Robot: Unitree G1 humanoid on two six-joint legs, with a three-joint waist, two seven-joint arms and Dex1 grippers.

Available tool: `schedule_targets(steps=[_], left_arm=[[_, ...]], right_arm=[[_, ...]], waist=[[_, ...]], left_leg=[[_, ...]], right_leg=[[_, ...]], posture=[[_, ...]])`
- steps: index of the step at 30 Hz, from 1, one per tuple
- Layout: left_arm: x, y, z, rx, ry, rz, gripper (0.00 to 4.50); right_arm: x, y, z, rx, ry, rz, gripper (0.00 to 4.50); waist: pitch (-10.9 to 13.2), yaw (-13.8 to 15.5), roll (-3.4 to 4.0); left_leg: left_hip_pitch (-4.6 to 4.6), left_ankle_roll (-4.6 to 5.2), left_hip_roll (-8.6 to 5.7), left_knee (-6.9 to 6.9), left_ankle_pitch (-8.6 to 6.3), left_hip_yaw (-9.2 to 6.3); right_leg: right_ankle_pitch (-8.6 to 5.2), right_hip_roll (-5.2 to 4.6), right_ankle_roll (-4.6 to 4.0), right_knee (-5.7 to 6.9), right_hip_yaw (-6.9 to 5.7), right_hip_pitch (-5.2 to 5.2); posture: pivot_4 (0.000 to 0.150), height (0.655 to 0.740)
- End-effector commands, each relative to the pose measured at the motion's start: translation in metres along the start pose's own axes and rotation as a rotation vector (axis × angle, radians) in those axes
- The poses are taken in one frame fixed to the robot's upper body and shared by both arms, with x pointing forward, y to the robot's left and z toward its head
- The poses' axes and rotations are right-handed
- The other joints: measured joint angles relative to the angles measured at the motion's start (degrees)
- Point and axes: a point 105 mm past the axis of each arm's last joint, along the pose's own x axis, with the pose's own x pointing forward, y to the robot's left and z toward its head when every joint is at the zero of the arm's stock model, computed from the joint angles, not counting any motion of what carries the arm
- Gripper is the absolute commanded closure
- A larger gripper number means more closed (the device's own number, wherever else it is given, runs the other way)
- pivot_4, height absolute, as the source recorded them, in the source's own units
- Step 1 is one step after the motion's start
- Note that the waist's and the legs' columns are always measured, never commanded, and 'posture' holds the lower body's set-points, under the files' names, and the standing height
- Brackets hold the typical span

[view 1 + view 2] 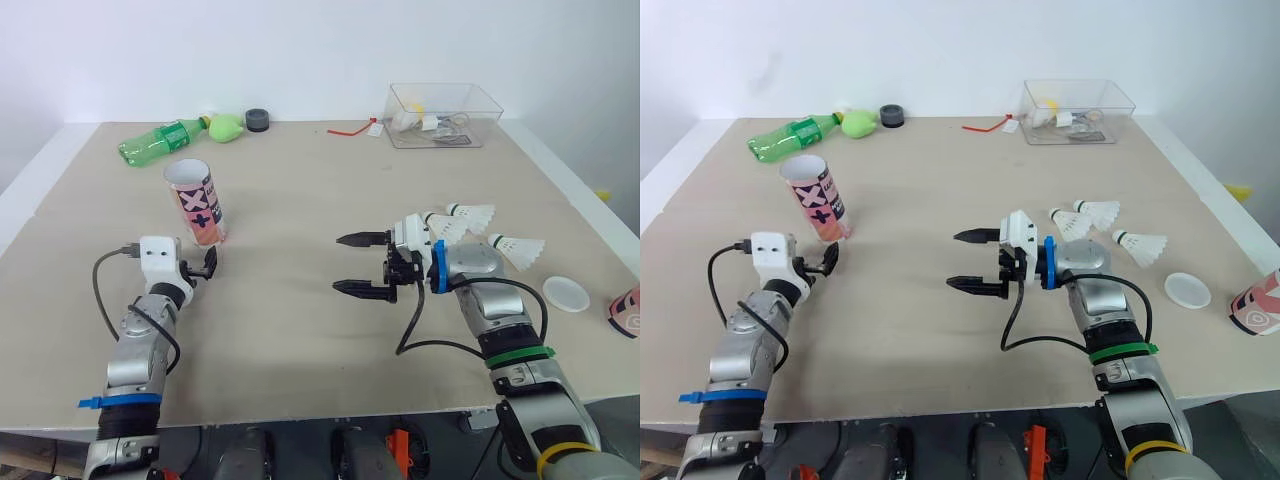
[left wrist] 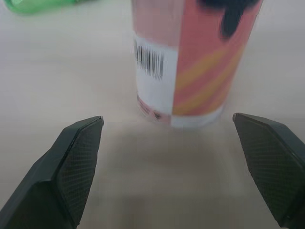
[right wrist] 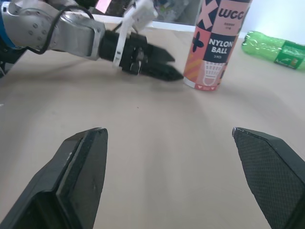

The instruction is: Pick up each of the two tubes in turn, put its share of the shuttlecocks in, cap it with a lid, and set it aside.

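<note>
A pink cardboard tube [image 1: 197, 205], printed with black crosses and a white barcode label, stands upright with its top open on a beige table [image 1: 300, 330].

The left gripper [image 2: 174, 167] sits just on the robot's side of this tube, low over the table. Its two black fingers [image 2: 78, 162] are spread wide and hold nothing. The tube's base lies a little beyond the fingertips, roughly in line with the gap between them, and touches neither finger.

The right gripper [image 1: 362, 265] is well off to the right of the tube and points back towards it. It is also spread open and empty.

Further right of the tube, past that gripper, three white feather shuttlecocks [image 1: 470, 213] lie close together on the table. Beyond them is a white round lid [image 1: 566, 293]. A second pink tube [image 1: 626, 312] lies at the table's right edge, far from the upright one.

Behind the upright tube, towards the far edge, a green plastic bottle [image 1: 160, 142] lies on its side. A clear plastic box [image 1: 443, 113] holding small items sits far to the tube's right, along that same far edge.
</note>
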Motion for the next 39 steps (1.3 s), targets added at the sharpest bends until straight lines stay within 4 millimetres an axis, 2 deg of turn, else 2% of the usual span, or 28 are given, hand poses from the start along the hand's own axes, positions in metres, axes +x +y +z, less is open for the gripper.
schedule_targets(steps=[1, 6, 17, 22, 36, 39], left_arm=[[0.009, 0.006, 0.011, 0.040, -0.034, -0.020, 0.00], [0.022, 0.013, 0.014, 0.060, -0.038, -0.029, 0.00], [0.038, 0.000, 0.023, 0.117, -0.069, -0.177, 0.00], [0.044, 0.007, 0.025, 0.153, -0.060, -0.174, 0.00], [0.062, -0.003, 0.022, 0.101, 0.004, -0.277, 0.00], [0.064, 0.000, 0.023, 0.100, 0.006, -0.266, 0.77]], right_arm=[[-0.007, -0.004, 0.012, -0.059, -0.016, -0.027, 0.03], [-0.009, -0.004, 0.011, -0.065, -0.011, -0.042, 0.03], [-0.013, -0.006, 0.008, -0.067, 0.004, -0.061, 0.03], [-0.012, -0.005, 0.007, -0.068, 0.005, -0.056, 0.03], [-0.010, -0.002, 0.008, -0.074, 0.013, -0.039, 0.03], [-0.011, -0.001, 0.008, -0.074, 0.012, -0.041, 0.00]], waist=[[0.0, 0.0, 0.00], [0.0, 0.0, 0.00], [0.0, 0.0, 0.00], [0.0, 0.0, 0.00], [0.0, 0.0, -0.01], [0.0, 0.0, -0.01]], left_leg=[[0.01, 0.00, 0.00, -0.01, 0.00, 0.00], [0.01, 0.00, -0.01, 0.00, 0.00, 0.01], [0.00, -0.01, -0.01, -0.01, 0.00, 0.03], [-0.01, -0.01, -0.01, 0.00, 0.00, 0.03], [-0.10, -0.01, -0.06, 0.00, 0.00, 0.01], [-0.10, -0.01, -0.06, 0.01, 0.00, 0.00]], right_leg=[[0.00, 0.00, -0.01, 0.00, -0.01, 0.00], [0.01, -0.04, -0.01, 0.00, -0.01, 0.01], [0.02, -0.05, -0.01, 0.00, -0.02, 0.00], [0.03, -0.05, 0.00, 0.00, -0.03, 0.00], [0.01, -0.06, 0.02, 0.00, -0.08, -0.06], [0.02, -0.06, 0.03, 0.00, -0.09, -0.05]], posture=[[0.150, 0.7400], [0.150, 0.7400], [0.150, 0.7400], [0.150, 0.7400], [0.150, 0.7400], [0.150, 0.7400]])
